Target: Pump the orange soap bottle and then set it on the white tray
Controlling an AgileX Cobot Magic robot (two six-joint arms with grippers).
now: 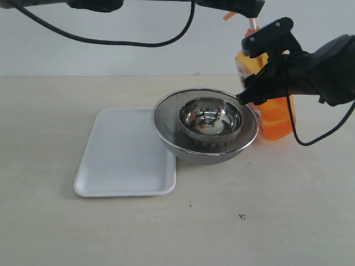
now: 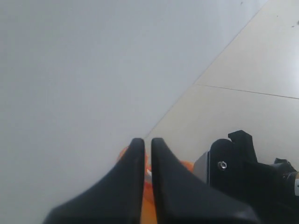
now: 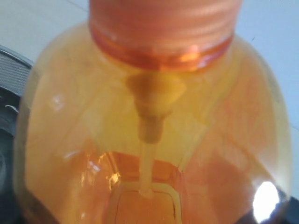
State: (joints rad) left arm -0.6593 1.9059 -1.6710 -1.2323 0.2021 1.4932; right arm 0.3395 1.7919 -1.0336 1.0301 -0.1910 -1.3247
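Pumping is judged the step in hand: the bottle (image 1: 274,119), stood toward the bench's far right edge just beside the bowls (image 1: 205,149), is pinched by the right claw (image 1: 243,70), while the left claw (image 2: 147,142), pressed together, is held over the pump (image 1: 252,23). A downward press is called for next. Counted: one bottle, one tray (image 1: 119,160), two nested bowls.

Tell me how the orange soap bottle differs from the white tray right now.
The orange soap bottle stands upright and tall; the white tray lies flat and low. The bottle is translucent orange, the tray opaque white. The right gripper clamps the bottle; nothing grips the tray. Both sit on the table, flanking the steel bowls.
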